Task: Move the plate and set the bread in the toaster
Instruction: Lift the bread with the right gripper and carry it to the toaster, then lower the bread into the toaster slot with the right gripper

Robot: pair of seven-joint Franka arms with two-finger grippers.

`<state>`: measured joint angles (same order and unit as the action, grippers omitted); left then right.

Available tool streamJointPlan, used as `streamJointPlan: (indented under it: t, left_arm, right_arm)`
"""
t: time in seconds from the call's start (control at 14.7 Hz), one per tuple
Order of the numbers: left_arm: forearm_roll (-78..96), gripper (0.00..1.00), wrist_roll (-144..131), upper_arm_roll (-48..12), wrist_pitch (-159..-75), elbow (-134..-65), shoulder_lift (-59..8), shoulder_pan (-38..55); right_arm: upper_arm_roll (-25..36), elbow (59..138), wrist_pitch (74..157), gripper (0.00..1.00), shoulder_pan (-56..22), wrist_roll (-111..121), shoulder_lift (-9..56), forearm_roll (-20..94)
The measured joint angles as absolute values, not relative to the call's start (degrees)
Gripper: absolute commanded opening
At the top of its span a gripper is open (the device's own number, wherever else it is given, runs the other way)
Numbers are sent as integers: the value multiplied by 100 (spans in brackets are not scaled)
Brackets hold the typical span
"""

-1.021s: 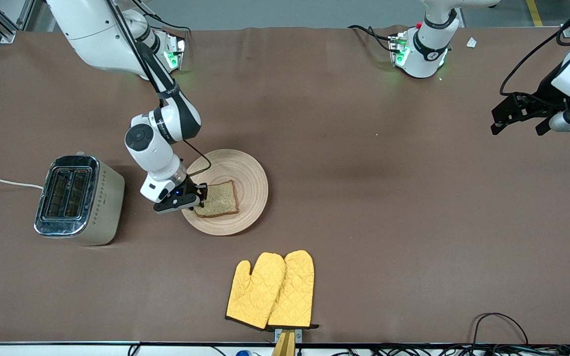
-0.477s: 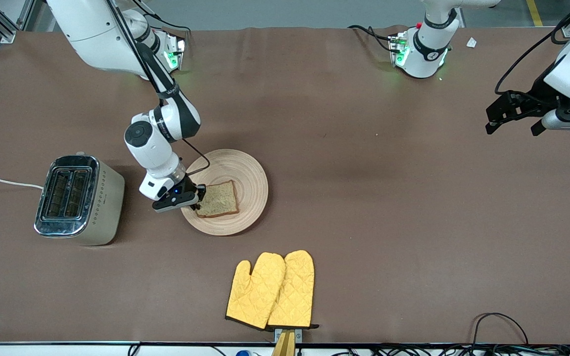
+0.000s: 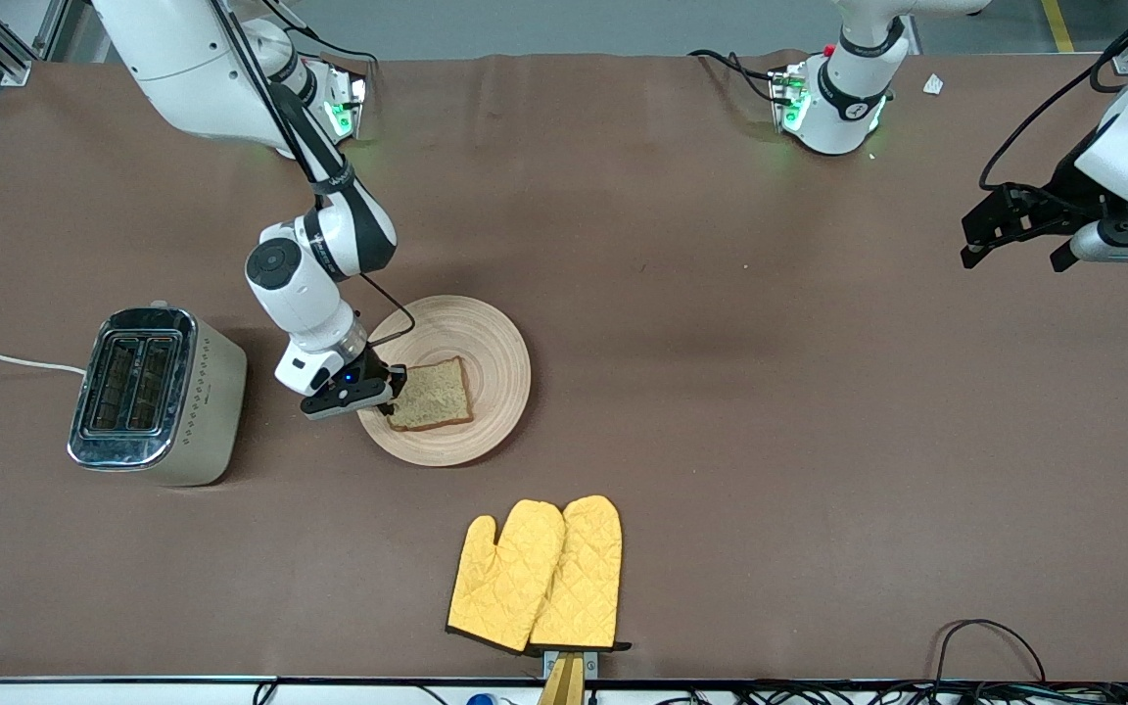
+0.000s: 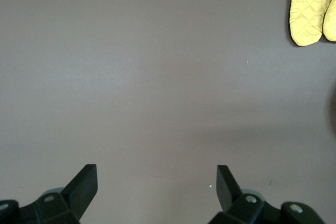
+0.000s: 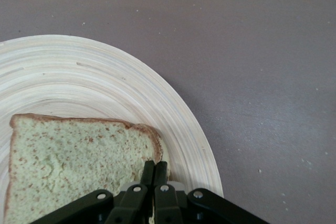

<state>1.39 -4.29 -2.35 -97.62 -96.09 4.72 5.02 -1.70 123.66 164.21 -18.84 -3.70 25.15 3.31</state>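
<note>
While the bread (image 3: 432, 394) lies on the plate (image 3: 495, 338), beside the toaster (image 3: 155, 396), the right gripper (image 3: 396, 390) is clenched on the slice's edge nearest the toaster. The left gripper (image 3: 1019, 257) waits over bare table at its own end, fingers (image 4: 86, 184) spread wide and holding nothing.
</note>
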Motion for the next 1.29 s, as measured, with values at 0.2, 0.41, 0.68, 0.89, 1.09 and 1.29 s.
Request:
streamJointPlan:
  t: [0.2, 0.41, 0.68, 0.89, 1.09, 1.29]
  left_arm:
    - [139, 100, -428, -235, -9764, -9606, 472, 502]
    - [139, 100, -425, -234, -9764, -9605, 472, 497]
    - [139, 100, -404, -231, -9764, -9604, 472, 481]
    - [139, 100, -402, -231, -9765, -9604, 472, 471]
    - [139, 100, -401, -231, -9765, -9604, 472, 467]
    - [139, 100, -401, -231, -9765, -9604, 472, 466]
  right_arm:
    - [-153, 11845, 14655, 0, -1865, -545, 1913, 333]
    - [-127, 11039, 12542, 0, -1855, -743, 1141, 327]
    - [90, 9649, 10088, 0, -1833, -900, 748, -424]
    - [128, 8773, 8866, 0, -1836, -901, 757, -1422]
    - [114, 8644, 8514, 0, -1856, -901, 821, -2269]
    - [140, 8644, 8282, 0, -1796, -863, 931, -2915]
